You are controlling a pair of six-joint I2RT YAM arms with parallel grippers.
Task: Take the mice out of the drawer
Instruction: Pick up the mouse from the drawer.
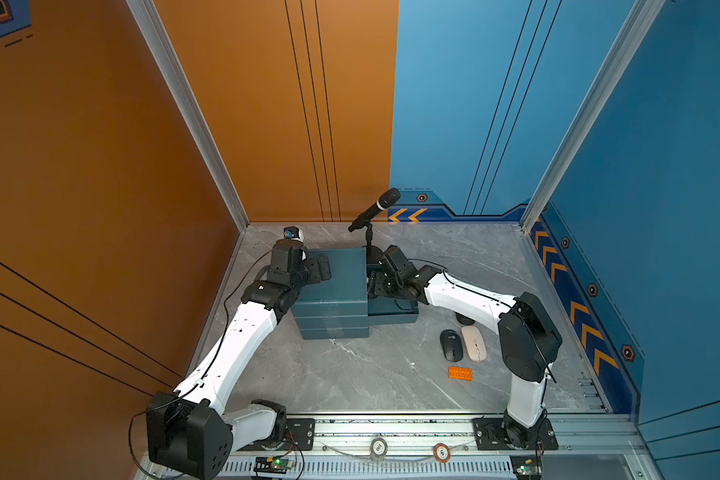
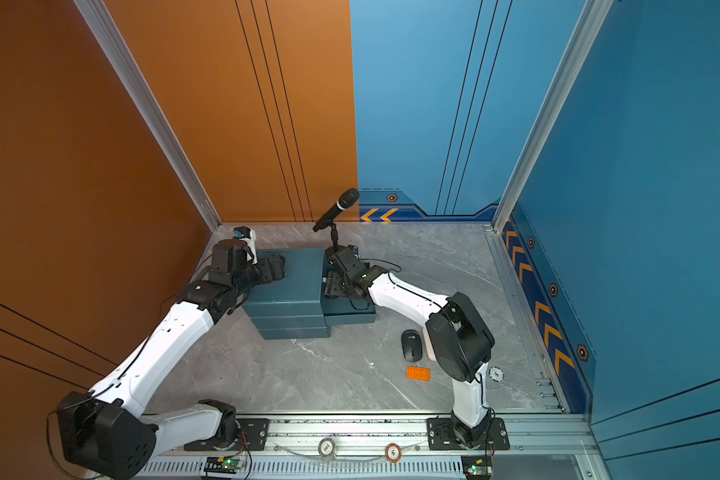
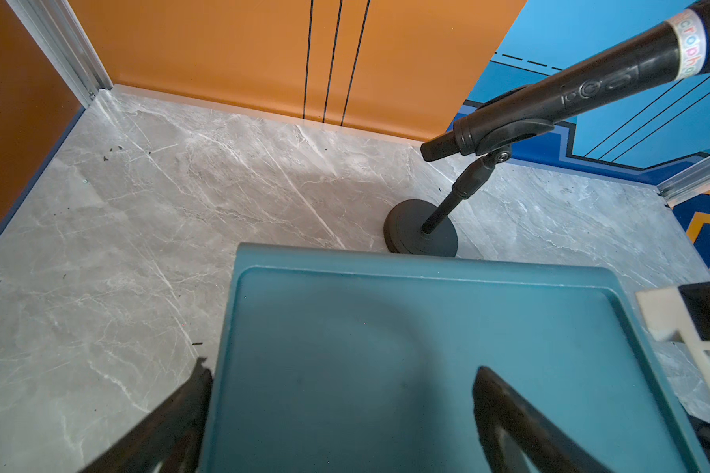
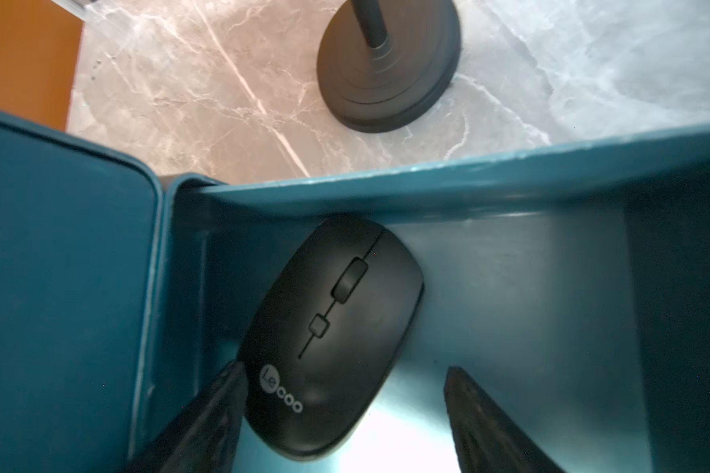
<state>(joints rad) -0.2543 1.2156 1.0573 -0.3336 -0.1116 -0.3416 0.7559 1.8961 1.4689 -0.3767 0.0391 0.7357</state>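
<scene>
1. the right gripper (image 4: 345, 368) is seen inside the open drawer (image 4: 427, 180), with its jaws set wide apart.
2. a black mouse (image 4: 333, 327) lies flat on the drawer floor, between the two fingers. it is not gripped, and nothing else is held.
3. one finger (image 4: 218, 401) is placed right at the edge of the logo end of this mouse, and it seems to be touching it. the other finger (image 4: 480, 417) stands apart from the mouse, with bare drawer floor between them.
4. the far end of the mouse, ahead of the fingertips, is set against the drawer wall, near the corner where the drawer meets the cabinet (image 4: 58, 245).
5. beyond that wall, ahead of the gripper, the round base of the microphone stand (image 4: 386, 69) is seen on the table (image 4: 181, 82).
6. in a top view, a second black mouse (image 1: 451, 345) and a cream mouse (image 1: 474, 343) are laid side by side on the table, well behind the right gripper and beside its arm. an orange plate (image 1: 460, 372) is found just behind them.
7. the left gripper (image 3: 341, 368) is held over the top of the cabinet, its jaws also wide open, and nothing is held. one finger is at the cabinet's edge and the other is over the top. whether they touch it cannot be told.
</scene>
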